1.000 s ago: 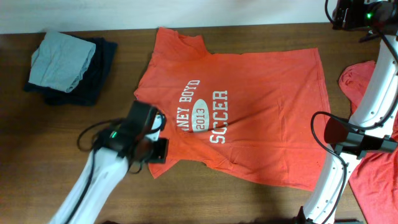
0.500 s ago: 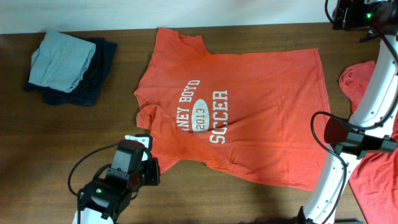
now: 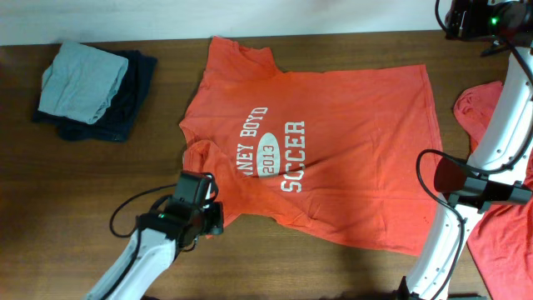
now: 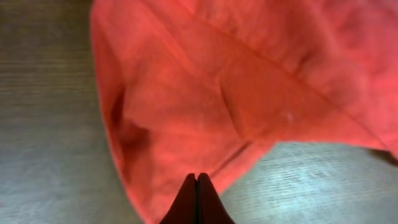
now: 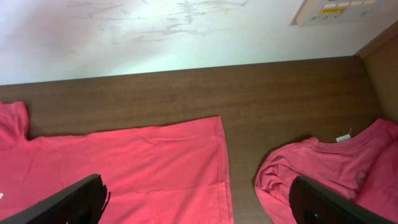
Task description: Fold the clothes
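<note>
An orange-red T-shirt point(image 3: 333, 142) with white "McKINNEY BOYD 2013 SOCCER" print lies spread flat on the brown table, neck to the left. My left gripper point(image 3: 208, 218) is at its near-left sleeve. In the left wrist view the jaws point(image 4: 197, 179) are shut on the sleeve's edge point(image 4: 186, 112), and creases run toward the tips. My right gripper point(image 5: 208, 205) is open and empty, held high over the shirt's hem point(image 5: 221, 162) at the far right. A second orange-red shirt point(image 3: 491, 125) lies crumpled at the right edge and also shows in the right wrist view point(image 5: 323, 168).
A pale grey-green folded garment point(image 3: 83, 79) lies on a dark navy folded garment point(image 3: 125, 104) at the back left. The right arm's white links point(image 3: 508, 117) stand over the crumpled shirt. The wall point(image 5: 155, 31) runs along the table's far edge.
My left arm pulled back from the sleeve toward the table's front, then moved back up and right to the sleeve's lower edge. The right arm and both shirts have not moved.
</note>
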